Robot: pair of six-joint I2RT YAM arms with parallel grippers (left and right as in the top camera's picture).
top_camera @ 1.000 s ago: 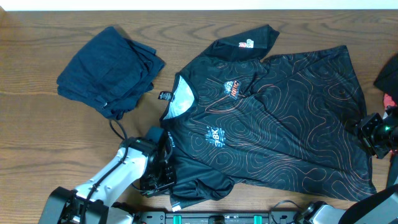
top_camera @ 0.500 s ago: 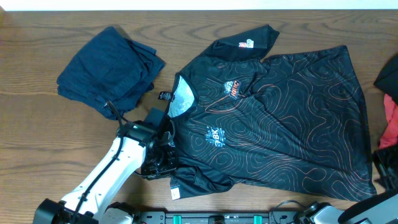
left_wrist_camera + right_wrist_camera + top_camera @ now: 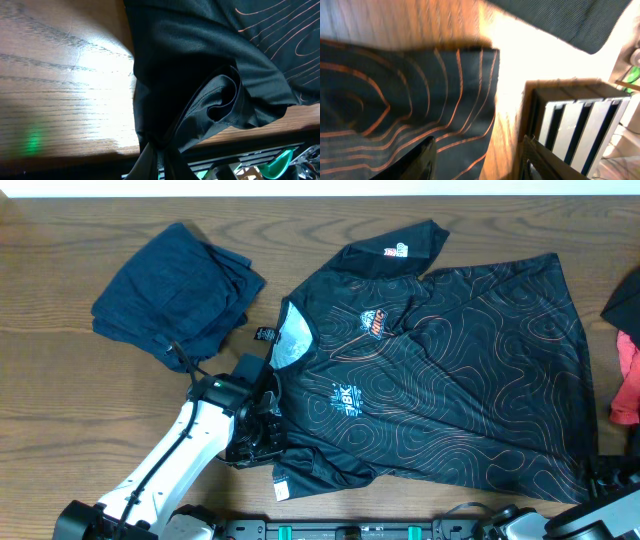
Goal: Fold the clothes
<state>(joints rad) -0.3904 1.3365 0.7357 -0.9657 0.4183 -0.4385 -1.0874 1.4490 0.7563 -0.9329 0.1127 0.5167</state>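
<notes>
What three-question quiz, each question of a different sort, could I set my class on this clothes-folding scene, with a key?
1. True or false: the jersey is already folded in half.
2. Where does the left gripper grip the jersey? A at a sleeve; B at the bottom hem; C nowhere.
3. Fill in: the dark blue garment lies beyond the jersey's ___ end.
Key: 1 false; 2 A; 3 collar.
</notes>
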